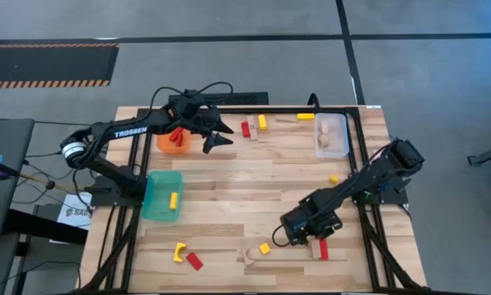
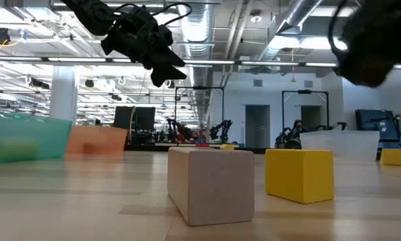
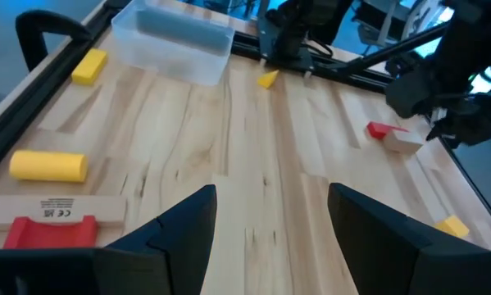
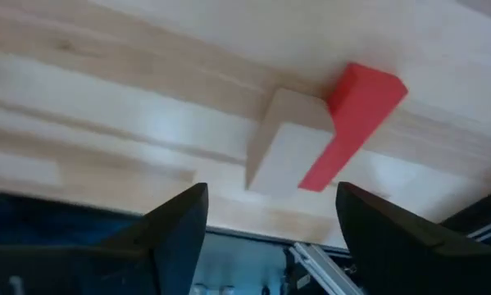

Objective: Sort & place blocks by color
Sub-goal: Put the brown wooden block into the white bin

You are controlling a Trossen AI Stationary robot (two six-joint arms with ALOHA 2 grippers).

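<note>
My left gripper (image 1: 220,133) hangs open and empty above the table, just right of the orange bin (image 1: 175,140), which holds red blocks. In its wrist view, a yellow cylinder (image 3: 48,166), a pale wood bar (image 3: 52,209) and a red block (image 3: 48,231) lie beside its fingers (image 3: 179,225). My right gripper (image 1: 311,236) is open near the table's near edge. It stands over a pale wood block (image 4: 284,154) and a red block (image 4: 353,121) that lie side by side on the table. It touches neither.
A teal bin (image 1: 163,195) on the left holds a yellow block. A clear bin (image 1: 331,133) at the far right holds pale wood blocks. Loose blocks lie near the near edge: yellow (image 1: 179,251), red (image 1: 194,260), wood (image 2: 210,184) and yellow (image 2: 299,174). Others lie along the far edge (image 1: 261,122).
</note>
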